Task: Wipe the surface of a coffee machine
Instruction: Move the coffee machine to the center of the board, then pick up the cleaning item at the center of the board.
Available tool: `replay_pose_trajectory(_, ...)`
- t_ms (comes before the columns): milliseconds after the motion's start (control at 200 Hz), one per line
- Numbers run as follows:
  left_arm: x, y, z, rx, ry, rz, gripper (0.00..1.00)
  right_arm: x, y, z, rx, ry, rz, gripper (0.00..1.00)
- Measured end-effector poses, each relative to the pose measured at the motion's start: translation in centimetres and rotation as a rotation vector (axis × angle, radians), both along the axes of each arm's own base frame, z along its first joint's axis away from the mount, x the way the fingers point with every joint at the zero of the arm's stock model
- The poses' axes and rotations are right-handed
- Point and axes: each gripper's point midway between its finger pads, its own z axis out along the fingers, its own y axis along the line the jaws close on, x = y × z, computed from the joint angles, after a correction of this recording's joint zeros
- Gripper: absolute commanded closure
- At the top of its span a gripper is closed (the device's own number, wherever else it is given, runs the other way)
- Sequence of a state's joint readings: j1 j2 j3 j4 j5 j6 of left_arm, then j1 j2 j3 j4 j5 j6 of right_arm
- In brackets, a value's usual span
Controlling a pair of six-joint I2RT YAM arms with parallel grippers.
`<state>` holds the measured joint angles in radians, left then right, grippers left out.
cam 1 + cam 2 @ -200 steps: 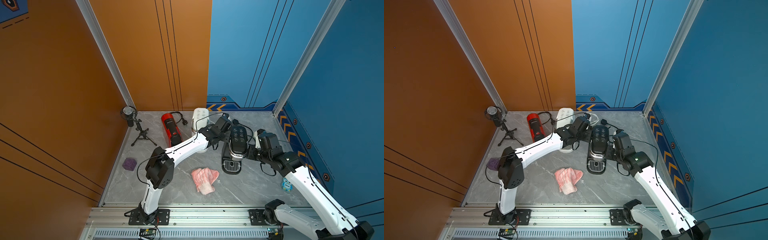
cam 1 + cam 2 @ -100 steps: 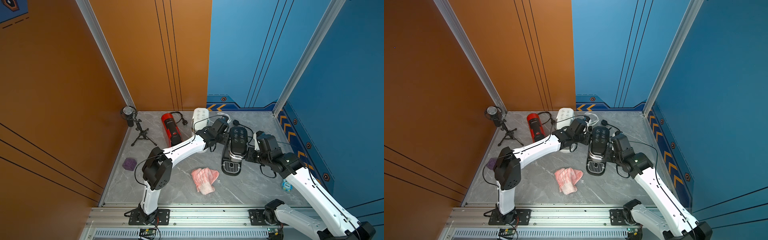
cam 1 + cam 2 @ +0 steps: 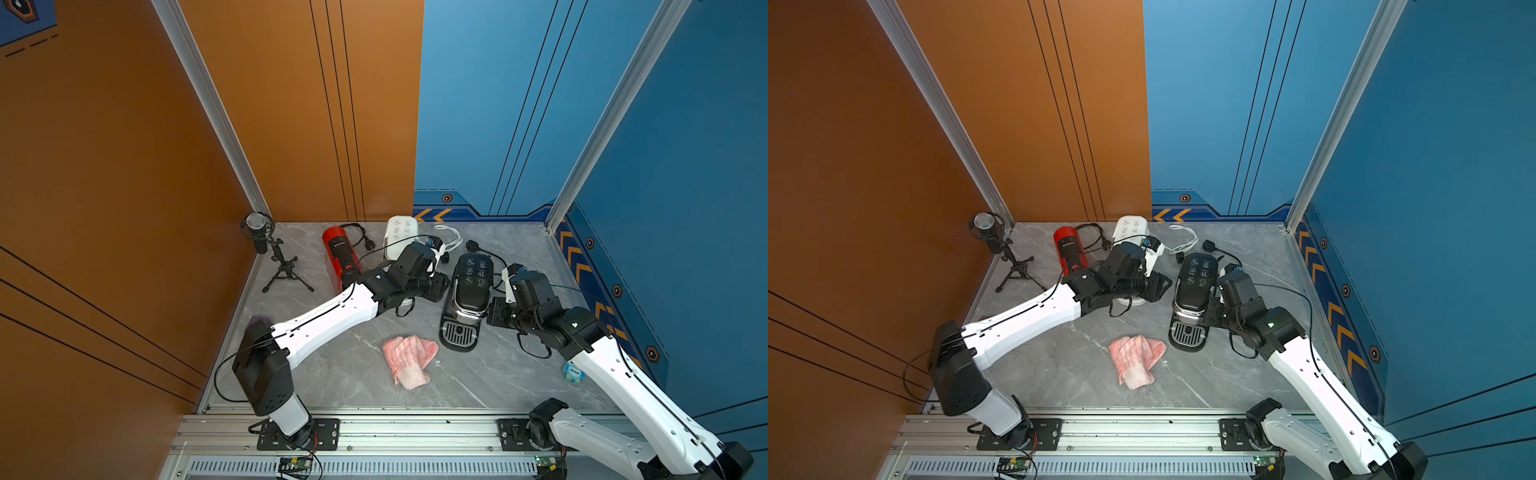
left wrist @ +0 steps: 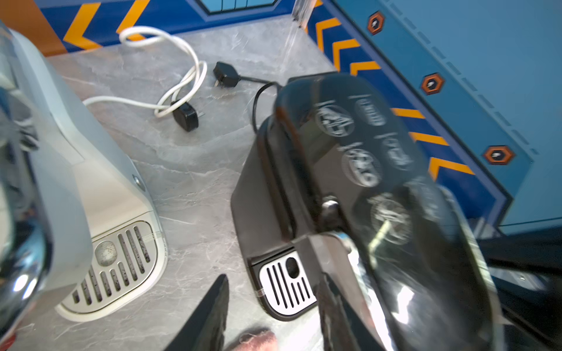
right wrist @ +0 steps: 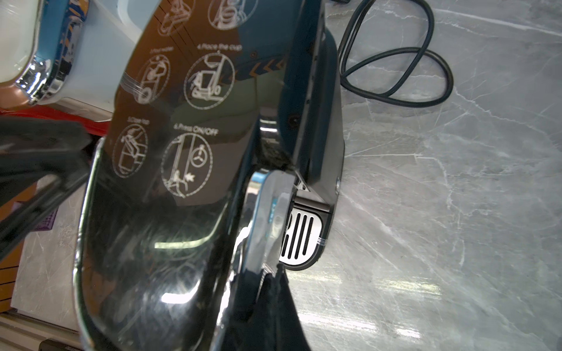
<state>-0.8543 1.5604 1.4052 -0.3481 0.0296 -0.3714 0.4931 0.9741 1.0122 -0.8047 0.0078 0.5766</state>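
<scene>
A grey marble-patterned worktop (image 3: 353, 386) is seen from above, enclosed by orange and blue walls. Every position below is given from the black coffee machine (image 3: 471, 289), the thing to be wiped. It stands upright, right of the worktop's middle, with its slotted drip tray facing the robot's base.

- **Far left and behind:** a microphone (image 3: 257, 226) on a small tripod stands in the corner.
- **Well left and nearer the base:** a purple object (image 3: 259, 322) shows, mostly hidden by the left arm.
- **Left and behind:** a red cylindrical appliance (image 3: 340, 253) with a black cord.
- **Next to the red appliance, closer in:** a white coffee machine (image 3: 399, 232), partly covered by the left arm.
- **Just beside the left flank:** the left claw (image 3: 1166, 286) has its jaws parted to a middling width, and nothing is between them.
- **In front and slightly left, near the drip tray:** a pink cloth (image 3: 409, 357) lies crumpled on the worktop, untouched by either claw.
- **Behind:** a looped white cable (image 3: 451, 235) and a black plug (image 3: 471, 245).
- **Close against the right flank:** the right claw (image 3: 491, 311) has its jaws fully together. Whether it actually touches the casing cannot be told.
- **Well right and nearer the base:** a small blue-and-white item (image 3: 574, 371) sits beside the right arm.
</scene>
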Motion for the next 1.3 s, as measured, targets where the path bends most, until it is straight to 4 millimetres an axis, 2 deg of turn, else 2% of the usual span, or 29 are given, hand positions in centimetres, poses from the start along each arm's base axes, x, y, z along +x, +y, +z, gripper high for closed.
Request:
replay_pose_trajectory(95, -2.3, 1.7, 2.6, -0.054, -0.028, -0.001, 0.43, -0.1, -0.6, 1.0, -0.022, -0.011, -0.021, 0.90)
replay_pose_trajectory(190, -3.7, 4.5, 4.3, -0.089, -0.058, 0.035, 0.40, -0.3, -1.7, 2.1, -0.065, -0.026, -0.056, 0.89)
replay_pose_trajectory(305, -5.2, 7.8, 4.2, -0.100, -0.064, 0.093, 0.37, -2.0, -3.3, 3.0, -0.113, -0.039, -0.080, 0.92)
replay_pose_trajectory(400, -6.5, 10.7, 3.2, -0.095, -0.058, 0.152, 0.35, -4.3, -3.6, 5.4, -0.102, -0.104, -0.064, 0.93)
replay_pose_trajectory(470, -7.3, 13.0, 2.2, -0.087, -0.050, 0.209, 0.35, -6.1, -2.5, 7.8, -0.045, -0.178, 0.000, 0.93)
replay_pose_trajectory(570, -8.3, 16.1, 1.1, -0.083, -0.032, 0.298, 0.32, -8.1, -0.4, 10.8, 0.011, -0.263, 0.109, 0.88)
replay_pose_trajectory(635, -8.9, 17.4, 0.8, -0.092, -0.024, 0.337, 0.31, -8.8, 2.2, 12.0, -0.007, -0.298, 0.202, 0.79)
replay_pose_trajectory(706, -9.4, 18.5, 0.2, -0.105, -0.009, 0.374, 0.31, -9.2, 6.3, 12.4, -0.076, -0.312, 0.295, 0.67)
replay_pose_trajectory(791, -10.0, 19.8, -1.4, -0.103, 0.020, 0.422, 0.27, -8.9, 11.9, 10.9, -0.185, -0.300, 0.359, 0.46)
replay_pose_trajectory(836, -10.3, 20.7, -2.4, -0.099, 0.033, 0.455, 0.24, -8.7, 14.8, 8.5, -0.258, -0.278, 0.398, 0.38)
replay_pose_trajectory(896, -10.6, 21.9, -3.9, -0.094, 0.045, 0.499, 0.23, -8.6, 17.1, 4.9, -0.343, -0.236, 0.438, 0.29)
replay_pose_trajectory(996, -11.1, 24.7, -5.4, -0.093, 0.054, 0.584, 0.22, -9.0, 18.6, -0.7, -0.416, -0.143, 0.502, 0.18)
replay_pose_trajectory(1096, -11.2, 26.9, -5.0, -0.130, 0.044, 0.661, 0.22, -9.7, 19.8, -4.1, -0.416, -0.060, 0.561, 0.11)
replay_pose_trajectory(1221, -11.0, 27.9, -5.4, -0.147, 0.063, 0.705, 0.21, -9.7, 21.8, -7.8, -0.412, 0.025, 0.613, 0.01)
replay_pose_trajectory(1301, -11.0, 28.0, -6.3, -0.129, 0.096, 0.712, 0.20, -8.9, 22.3, -10.6, -0.419, 0.089, 0.620, 0.00)
